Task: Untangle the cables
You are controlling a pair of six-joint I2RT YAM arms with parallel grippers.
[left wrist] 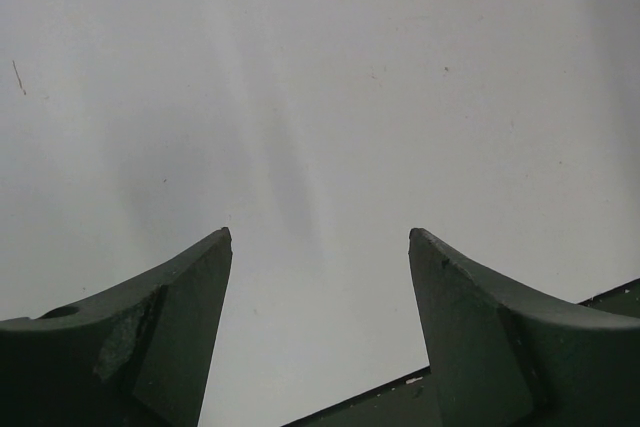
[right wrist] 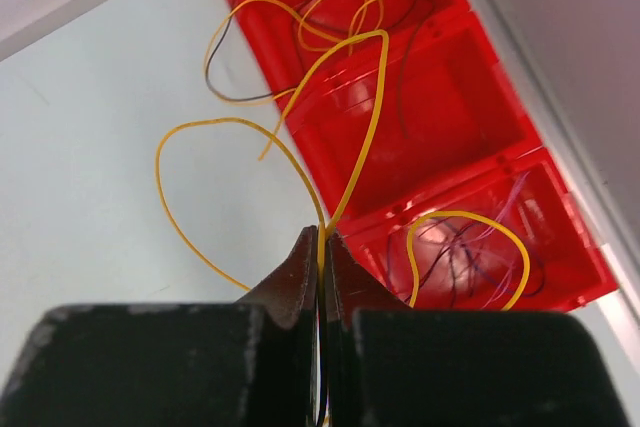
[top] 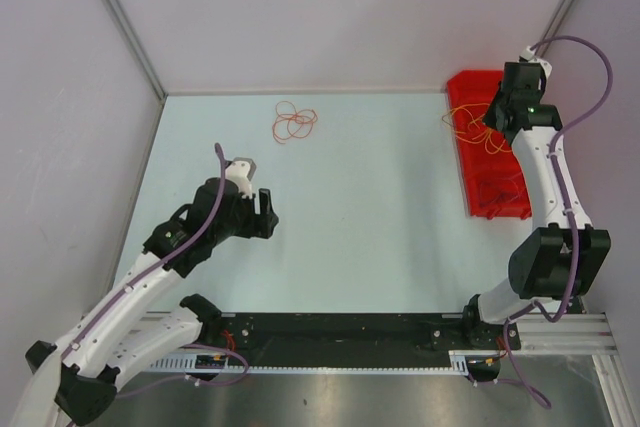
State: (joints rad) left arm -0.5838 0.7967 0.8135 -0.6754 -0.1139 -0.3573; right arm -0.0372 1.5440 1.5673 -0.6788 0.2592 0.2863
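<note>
My right gripper point(right wrist: 322, 237) is shut on an orange-yellow cable point(right wrist: 365, 117), held above the red tray point(right wrist: 450, 97). The cable loops out over the table and into the tray, tangled with a dark cable point(right wrist: 225, 92). In the top view the right gripper point(top: 497, 117) hangs over the tray's point(top: 505, 197) far end with yellow loops point(top: 470, 127) around it. More thin dark and pinkish cables point(right wrist: 465, 262) lie in a tray compartment. A small red-orange cable tangle point(top: 295, 124) lies on the table at the far middle. My left gripper point(top: 265, 209) is open and empty above bare table point(left wrist: 320, 237).
The red tray has several compartments and lies along the table's right edge. Walls enclose the table on the left, back and right. A black rail point(top: 340, 332) runs along the near edge between the arm bases.
</note>
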